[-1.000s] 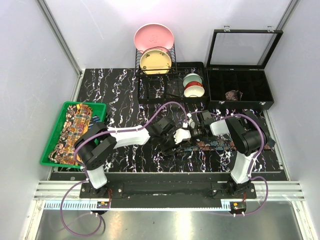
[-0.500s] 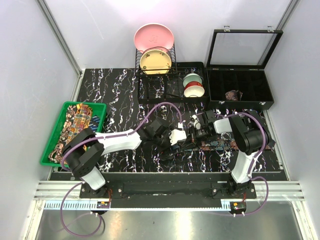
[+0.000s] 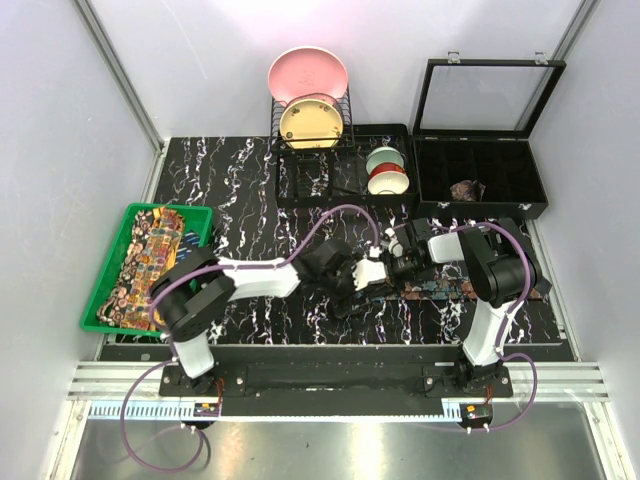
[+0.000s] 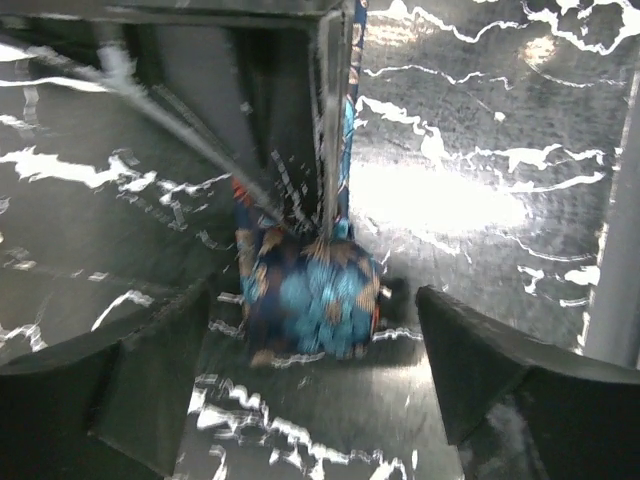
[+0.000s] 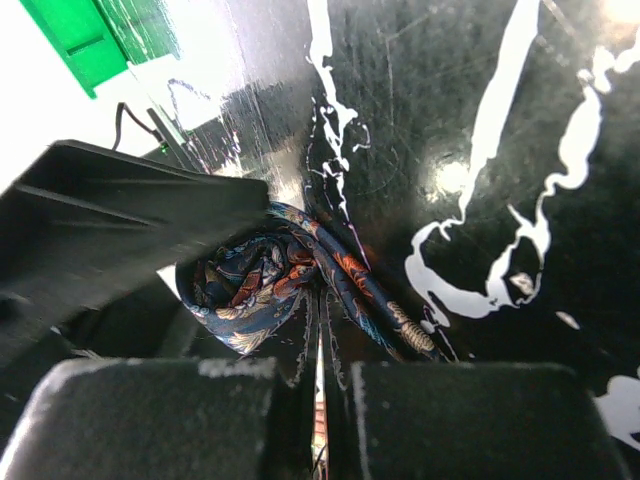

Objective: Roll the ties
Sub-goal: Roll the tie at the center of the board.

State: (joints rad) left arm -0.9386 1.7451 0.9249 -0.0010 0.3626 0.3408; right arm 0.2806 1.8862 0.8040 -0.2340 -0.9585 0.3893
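A dark blue tie with reddish motifs (image 3: 455, 288) lies along the front of the table. Its left end is wound into a loose coil (image 5: 248, 285), which also shows in the left wrist view (image 4: 308, 298). My right gripper (image 5: 320, 385) is shut on the tie's flat strip just behind the coil. My left gripper (image 4: 312, 335) is open, with its fingers (image 4: 160, 365) on either side of the coil and not touching it. In the top view the two grippers meet at the table's centre, left (image 3: 366, 274) and right (image 3: 397, 264). Yellow-orange paisley ties (image 3: 150, 262) lie in the green basket (image 3: 98, 290).
A black compartment box (image 3: 480, 180) with its lid open stands at the back right, with a small brownish rolled tie (image 3: 466, 189) inside. A dish rack (image 3: 312, 140) with pink and yellow plates and a tray with bowls (image 3: 386, 170) stand at the back.
My left gripper drew back to the left half a second ago and has come back right to the coil. The right gripper has kept its hold on the tie.
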